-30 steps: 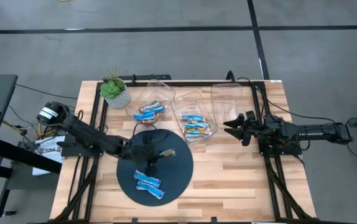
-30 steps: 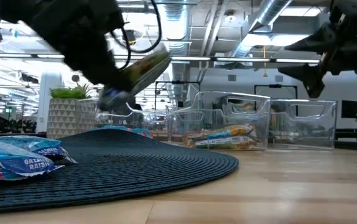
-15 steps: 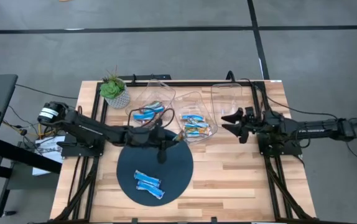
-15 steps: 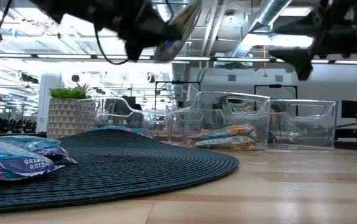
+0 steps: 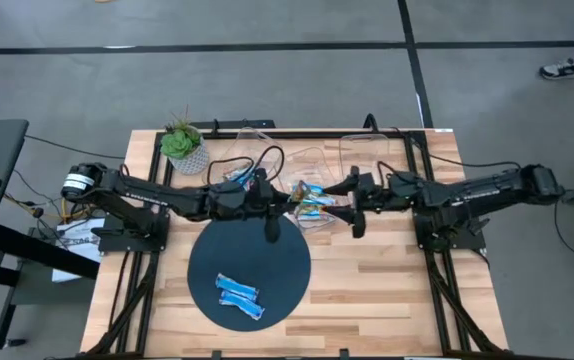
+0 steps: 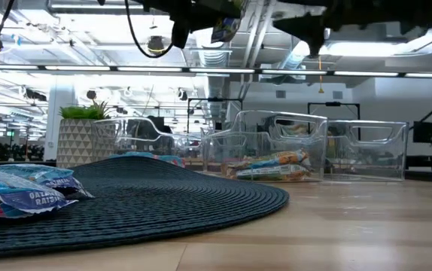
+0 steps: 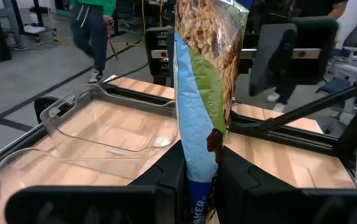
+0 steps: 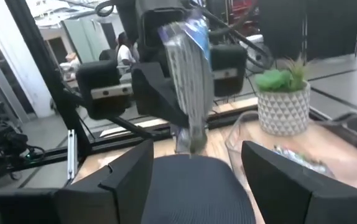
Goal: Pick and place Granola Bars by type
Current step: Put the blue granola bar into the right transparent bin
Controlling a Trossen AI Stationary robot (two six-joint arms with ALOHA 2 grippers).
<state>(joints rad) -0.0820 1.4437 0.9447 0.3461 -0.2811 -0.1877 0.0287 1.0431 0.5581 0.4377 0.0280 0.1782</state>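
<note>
Fingers of the left gripper (image 7: 197, 180) are being kept clamped on a shiny blue-and-green wrapped granola bar (image 7: 206, 74), held upright above the 12 o'clock edge of the round dark woven mat (image 5: 249, 265), beside the middle clear plastic bin (image 5: 312, 185). The right gripper (image 5: 352, 205) is being held facing it from 3 o'clock, its fingers (image 8: 132, 177) spread wide and empty. Two blue wrapped bars (image 5: 239, 295) are lying on the mat near its 6 o'clock edge.
</note>
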